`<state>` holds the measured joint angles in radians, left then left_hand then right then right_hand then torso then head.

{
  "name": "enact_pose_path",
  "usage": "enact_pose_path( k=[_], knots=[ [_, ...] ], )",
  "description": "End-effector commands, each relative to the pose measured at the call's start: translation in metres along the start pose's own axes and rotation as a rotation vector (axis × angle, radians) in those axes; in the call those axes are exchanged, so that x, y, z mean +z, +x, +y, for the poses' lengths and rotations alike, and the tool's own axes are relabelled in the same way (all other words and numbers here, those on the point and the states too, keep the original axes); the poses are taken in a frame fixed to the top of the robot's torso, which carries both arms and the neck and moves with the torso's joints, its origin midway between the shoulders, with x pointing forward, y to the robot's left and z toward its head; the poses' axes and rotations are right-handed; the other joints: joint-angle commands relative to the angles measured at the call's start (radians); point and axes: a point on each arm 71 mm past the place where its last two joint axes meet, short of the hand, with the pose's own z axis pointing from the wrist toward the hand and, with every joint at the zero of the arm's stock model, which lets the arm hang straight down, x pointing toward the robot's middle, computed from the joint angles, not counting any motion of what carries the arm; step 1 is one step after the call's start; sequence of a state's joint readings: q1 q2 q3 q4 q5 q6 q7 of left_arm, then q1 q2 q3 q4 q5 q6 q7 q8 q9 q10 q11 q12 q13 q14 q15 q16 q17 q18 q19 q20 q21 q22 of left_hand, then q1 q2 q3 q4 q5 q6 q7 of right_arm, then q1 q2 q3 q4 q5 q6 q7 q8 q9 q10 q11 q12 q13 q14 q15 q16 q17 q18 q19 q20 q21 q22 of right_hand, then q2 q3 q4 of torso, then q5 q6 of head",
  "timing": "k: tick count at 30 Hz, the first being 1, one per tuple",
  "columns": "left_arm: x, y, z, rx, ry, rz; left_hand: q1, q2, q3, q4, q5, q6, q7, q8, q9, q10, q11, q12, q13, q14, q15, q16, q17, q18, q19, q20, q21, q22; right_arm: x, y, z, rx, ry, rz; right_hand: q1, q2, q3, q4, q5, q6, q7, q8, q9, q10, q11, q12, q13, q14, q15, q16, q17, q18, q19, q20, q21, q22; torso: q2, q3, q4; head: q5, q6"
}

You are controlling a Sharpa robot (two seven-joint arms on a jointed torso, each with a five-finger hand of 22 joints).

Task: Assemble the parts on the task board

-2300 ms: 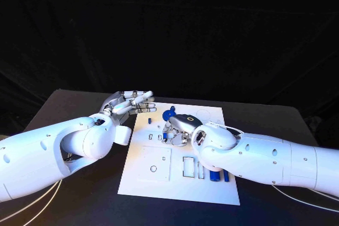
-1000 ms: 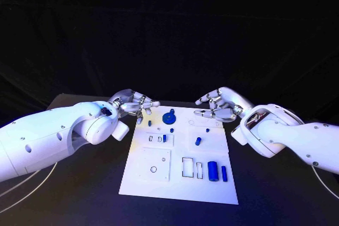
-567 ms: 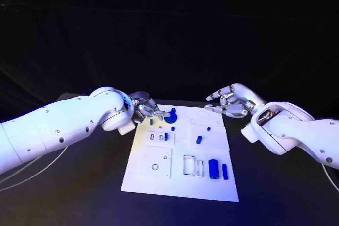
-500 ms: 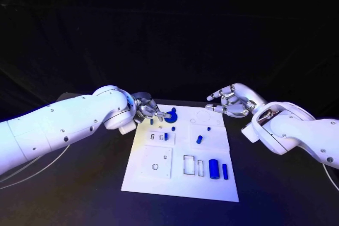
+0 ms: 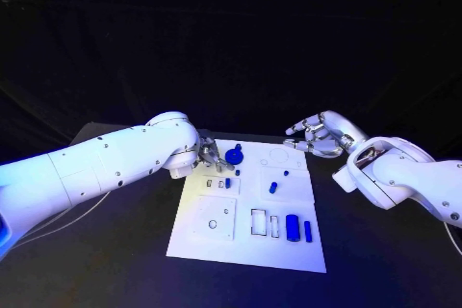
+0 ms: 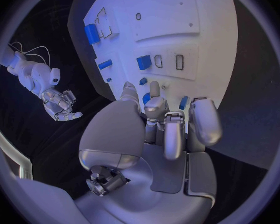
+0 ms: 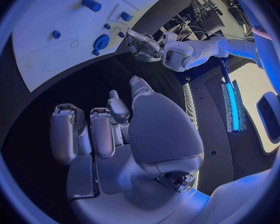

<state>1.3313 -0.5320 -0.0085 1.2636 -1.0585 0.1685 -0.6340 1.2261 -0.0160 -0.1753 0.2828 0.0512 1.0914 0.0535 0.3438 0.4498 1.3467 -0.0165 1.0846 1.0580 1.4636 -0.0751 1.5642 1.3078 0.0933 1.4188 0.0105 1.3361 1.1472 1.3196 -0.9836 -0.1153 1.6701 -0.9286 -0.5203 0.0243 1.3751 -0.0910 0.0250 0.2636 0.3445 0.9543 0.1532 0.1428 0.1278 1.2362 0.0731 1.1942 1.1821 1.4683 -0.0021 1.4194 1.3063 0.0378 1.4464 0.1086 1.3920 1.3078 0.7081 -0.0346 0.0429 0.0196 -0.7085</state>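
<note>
We find no readable text, labels, brand names, numbers or signs except partly readable lettering, starting "RO", on the robot's body: none on the white task board (image 5: pixel 289 254), its blue parts, or the arms.

Two glossy white arms with smooth rounded shells, dotted with small dark screw holes; the left arm (image 5: pixel 106 164) fills the frame's left, the right arm (image 5: pixel 409 178) the right edge; each ends in a silver, segmented metal hand, left hand (image 5: pixel 213 158), right hand (image 5: pixel 318 135); thin pale cables (image 5: pixel 67 218) trail at lower left.
</note>
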Motion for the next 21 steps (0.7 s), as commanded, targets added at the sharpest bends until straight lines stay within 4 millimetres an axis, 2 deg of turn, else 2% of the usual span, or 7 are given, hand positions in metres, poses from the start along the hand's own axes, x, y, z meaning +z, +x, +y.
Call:
enact_pose_path(
  k=[1, 9, 21],
  knots=[
    [0.002, 0.002, -0.002, 0.053, -0.029, 0.021, -0.002, -0.008, -0.003, 0.005, 0.001, -0.007, -0.001, 0.006, 0.006, -0.006, -0.002, 0.007, 0.005, 0.107, -0.004, 0.005, 0.261, -0.014, 0.001, 0.004, 0.008, 0.003, 0.001, 0.001, 0.000, -0.002, -0.003, 0.004, -0.003, 0.006, -0.006, 0.000, 0.008, -0.004, -0.002, 0.005, -0.002, -0.002, -0.006, -0.002, -0.001, 0.041, -0.007, -0.005, 0.000, 0.012, 0.001, -0.009, -0.006, 0.130, 0.001, -0.0002, -0.0017, 0.001, -0.005],
    [0.004, 0.005, -0.007, 0.058, -0.019, 0.036, -0.025, -0.016, -0.007, 0.009, 0.001, -0.013, -0.001, 0.012, 0.024, -0.005, -0.003, 0.014, 0.014, 0.107, -0.004, 0.007, 0.263, -0.015, 0.001, 0.005, 0.014, 0.012, 0.002, 0.001, 0.000, -0.003, -0.002, 0.003, -0.003, 0.006, -0.007, 0.000, 0.016, -0.005, -0.002, 0.006, -0.002, -0.003, -0.007, -0.003, -0.003, 0.041, -0.007, -0.006, 0.000, 0.012, 0.002, -0.009, -0.006, 0.130, 0.000, 0.0008, 0.0006, 0.000, -0.010],
    [0.006, 0.011, -0.012, 0.083, -0.018, 0.072, -0.030, -0.016, -0.004, 0.009, 0.001, -0.016, -0.001, 0.014, 0.032, -0.005, -0.003, 0.016, 0.017, 0.107, -0.004, 0.007, 0.263, -0.017, 0.003, 0.006, 0.020, 0.021, 0.003, 0.002, 0.000, -0.004, -0.002, 0.006, -0.004, 0.006, -0.008, 0.000, 0.019, -0.005, -0.002, 0.007, -0.002, -0.003, -0.007, -0.003, -0.003, 0.041, -0.007, -0.007, -0.001, 0.012, 0.001, -0.009, -0.007, 0.129, 0.000, 0.0005, -0.0009, 0.001, -0.014]
  ],
)
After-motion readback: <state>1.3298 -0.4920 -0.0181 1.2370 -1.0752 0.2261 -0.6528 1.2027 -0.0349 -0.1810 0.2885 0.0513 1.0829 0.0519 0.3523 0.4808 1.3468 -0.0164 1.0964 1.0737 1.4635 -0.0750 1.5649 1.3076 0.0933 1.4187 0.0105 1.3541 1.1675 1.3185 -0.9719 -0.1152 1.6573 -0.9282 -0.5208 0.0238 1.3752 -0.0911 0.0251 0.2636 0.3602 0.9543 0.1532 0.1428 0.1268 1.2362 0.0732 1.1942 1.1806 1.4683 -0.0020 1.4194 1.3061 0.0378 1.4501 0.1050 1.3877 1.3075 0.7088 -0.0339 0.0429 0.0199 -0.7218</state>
